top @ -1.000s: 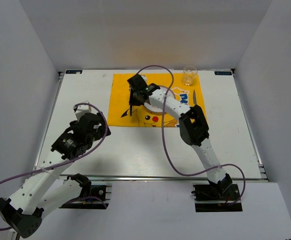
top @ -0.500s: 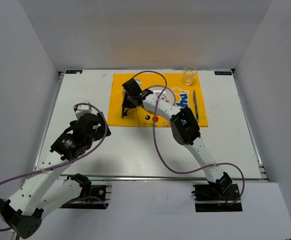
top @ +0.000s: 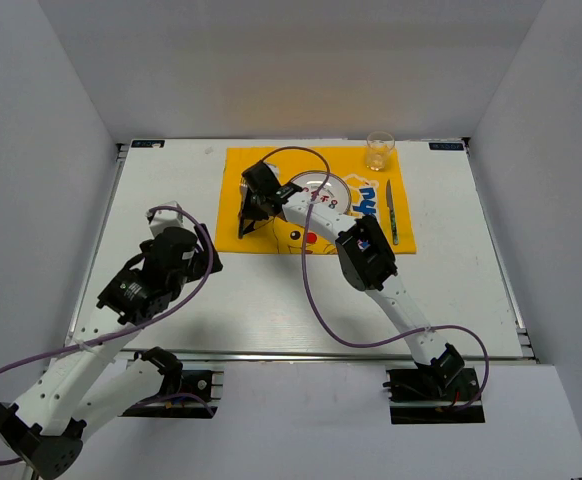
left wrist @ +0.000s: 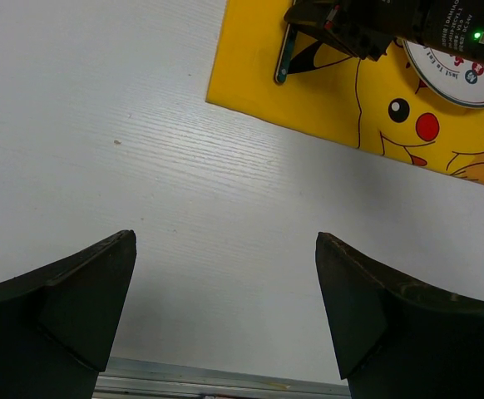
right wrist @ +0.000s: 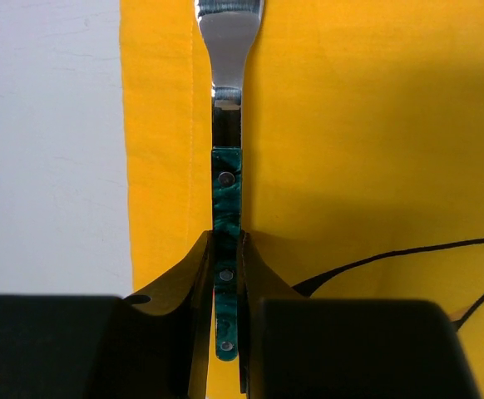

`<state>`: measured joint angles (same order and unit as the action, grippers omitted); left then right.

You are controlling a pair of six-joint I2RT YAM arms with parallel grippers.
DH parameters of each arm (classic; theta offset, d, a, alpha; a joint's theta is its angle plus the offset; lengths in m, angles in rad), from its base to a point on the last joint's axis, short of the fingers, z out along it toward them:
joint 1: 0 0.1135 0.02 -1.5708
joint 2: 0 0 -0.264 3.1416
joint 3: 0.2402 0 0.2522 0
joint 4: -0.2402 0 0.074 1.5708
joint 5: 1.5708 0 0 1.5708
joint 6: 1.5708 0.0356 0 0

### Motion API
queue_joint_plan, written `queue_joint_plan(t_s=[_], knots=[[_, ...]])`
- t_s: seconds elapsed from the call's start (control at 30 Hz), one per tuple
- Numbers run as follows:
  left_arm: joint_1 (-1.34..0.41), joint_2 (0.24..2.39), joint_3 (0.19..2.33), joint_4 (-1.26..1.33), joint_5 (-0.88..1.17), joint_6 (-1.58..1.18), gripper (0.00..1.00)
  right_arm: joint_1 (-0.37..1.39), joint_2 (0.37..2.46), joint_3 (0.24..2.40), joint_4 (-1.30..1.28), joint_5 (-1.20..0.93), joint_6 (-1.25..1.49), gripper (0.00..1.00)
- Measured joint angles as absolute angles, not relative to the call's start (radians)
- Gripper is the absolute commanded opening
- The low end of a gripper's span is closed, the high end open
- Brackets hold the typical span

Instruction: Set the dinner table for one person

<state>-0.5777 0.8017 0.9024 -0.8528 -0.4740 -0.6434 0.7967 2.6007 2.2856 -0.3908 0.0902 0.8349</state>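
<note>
The white desk (top: 271,290) spreads beneath both my arms and carries a yellow mat (top: 229,190) at its far side. My right jaws are clenched on a green-handled utensil (right wrist: 226,191) at the mat's left edge, beside the plate (top: 329,186). My left jaws hang released over bare desk.

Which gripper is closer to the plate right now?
Right. The right gripper, shut on a utensil, is over the mat just left of the plate; the left gripper hangs open over the table, off the mat's near-left corner.
</note>
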Motion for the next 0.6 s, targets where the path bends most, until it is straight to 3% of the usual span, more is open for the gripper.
queue_joint_plan(t_s=[0.33,0.53,0.6], knots=[[-0.578,0.786,0.902,-0.852,-0.469,-0.64,0.98,0.801,2.613,2.302,-0.385,0.08,0.834,0.01],[-0.578,0.777,0.902,-0.852,-0.468,-0.638,0.98,0.802,2.614,2.304,-0.386,0.078,0.83,0.24],[-0.578,0.775,0.902,-0.852,-0.467,-0.636,0.98,0.802,2.614,2.306,-0.386,0.078,0.83,0.27]])
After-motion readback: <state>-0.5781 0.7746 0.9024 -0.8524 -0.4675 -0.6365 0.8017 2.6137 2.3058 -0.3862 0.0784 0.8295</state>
